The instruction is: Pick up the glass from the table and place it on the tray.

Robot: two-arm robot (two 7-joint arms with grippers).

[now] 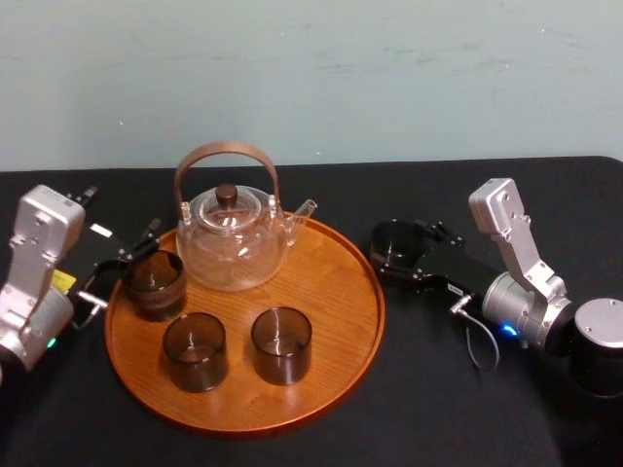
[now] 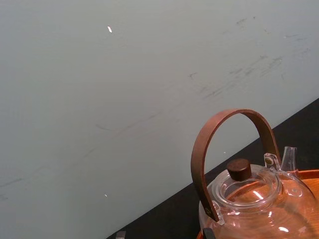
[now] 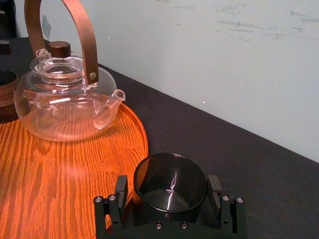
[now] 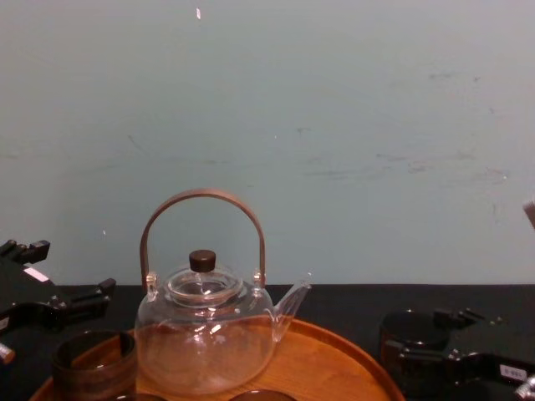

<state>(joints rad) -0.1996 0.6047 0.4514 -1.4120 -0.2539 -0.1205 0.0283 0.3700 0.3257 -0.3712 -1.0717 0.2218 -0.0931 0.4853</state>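
Just off the right edge of the tray point(image 1: 336, 282), the dark glass point(image 1: 393, 245) sits inside the right gripper point(image 3: 167, 191). The fingers point(image 3: 121, 188) are spread on its two opposite sides, below the rim, so they aren't holding it. From here I can't tell whether its base has left the black surface. The gripper comes in low and level from the right, which makes sense to me. A grip from there would keep the cup upright and leave its mouth clear, and it would let the arm carry it sideways over the low rim rather than dragging it across. The tray is already crowded. The teapot point(image 1: 234, 243) takes the back, one glass stands at the left point(image 1: 153, 284), and two more stand side by side at the front point(image 1: 238, 347). The bare wood nearest that cup is the right-hand part, beside the spout, and I'd judge that the natural spot. The spout and the front right glass are the things to avoid bumping. The left gripper point(image 1: 136, 258) hangs at the tray's left edge, just behind the left glass, with its fingers spread and nothing between them. It seems out of this move.
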